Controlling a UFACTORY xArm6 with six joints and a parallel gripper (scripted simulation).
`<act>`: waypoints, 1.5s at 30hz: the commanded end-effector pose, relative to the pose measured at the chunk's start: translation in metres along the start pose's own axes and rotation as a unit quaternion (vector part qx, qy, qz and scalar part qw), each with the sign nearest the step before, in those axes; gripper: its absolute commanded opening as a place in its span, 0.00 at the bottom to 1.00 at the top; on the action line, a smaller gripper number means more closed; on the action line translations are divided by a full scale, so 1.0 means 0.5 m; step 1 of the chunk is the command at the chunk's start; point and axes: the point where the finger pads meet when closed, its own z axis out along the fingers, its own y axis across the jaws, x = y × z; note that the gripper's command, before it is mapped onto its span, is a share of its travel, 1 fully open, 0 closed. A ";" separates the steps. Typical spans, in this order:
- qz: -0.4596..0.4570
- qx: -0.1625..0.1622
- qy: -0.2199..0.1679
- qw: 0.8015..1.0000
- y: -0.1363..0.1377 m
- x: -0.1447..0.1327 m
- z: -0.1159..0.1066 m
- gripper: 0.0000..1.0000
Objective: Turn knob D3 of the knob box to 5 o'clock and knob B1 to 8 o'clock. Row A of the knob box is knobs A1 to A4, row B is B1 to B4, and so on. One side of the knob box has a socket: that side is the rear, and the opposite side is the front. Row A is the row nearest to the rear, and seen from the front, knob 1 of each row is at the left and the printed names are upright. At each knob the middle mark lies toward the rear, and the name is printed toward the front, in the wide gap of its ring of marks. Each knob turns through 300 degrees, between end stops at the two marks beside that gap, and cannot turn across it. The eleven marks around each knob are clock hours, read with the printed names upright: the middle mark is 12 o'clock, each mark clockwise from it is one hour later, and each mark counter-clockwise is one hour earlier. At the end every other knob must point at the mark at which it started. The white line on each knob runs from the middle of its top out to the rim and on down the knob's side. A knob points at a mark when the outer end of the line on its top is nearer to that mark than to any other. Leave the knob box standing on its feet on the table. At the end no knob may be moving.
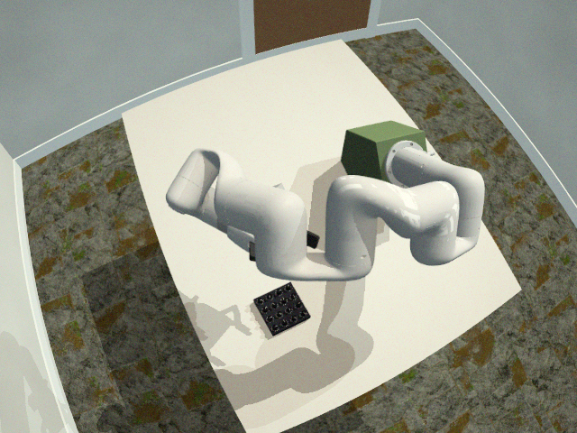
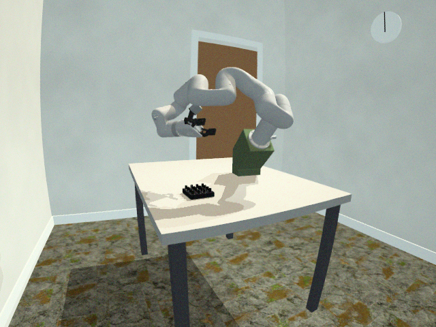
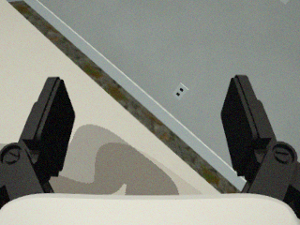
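Note:
The black knob box (image 1: 281, 308) stands on the white table near its front-left part, with a grid of small dark knobs on top; it also shows in the exterior view (image 2: 198, 191). The knobs' white lines and printed names are too small to read. My gripper (image 2: 203, 127) is high above the table, well above and behind the box, pointing sideways. Its fingers stand wide open with nothing between them, as the wrist view (image 3: 150, 119) shows. In the top view the arm hides most of the gripper; only finger tips (image 1: 312, 240) peek out. The wrist view shows table, floor strip and wall, not the box.
The arm's green base block (image 1: 380, 149) (image 2: 248, 156) stands at the back right of the table. The arm's bent links (image 1: 353, 218) hang over the table's middle. The table's left and front edges lie close to the knob box.

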 end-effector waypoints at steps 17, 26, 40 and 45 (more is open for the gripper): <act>-0.001 0.001 -0.001 1.000 0.002 0.002 0.000 1.00; 0.017 -0.014 -0.015 1.000 0.000 -0.005 -0.003 1.00; 0.144 -0.119 -0.111 0.976 -0.013 -0.062 -0.016 1.00; 0.195 -0.159 -0.150 0.956 -0.018 -0.086 -0.020 1.00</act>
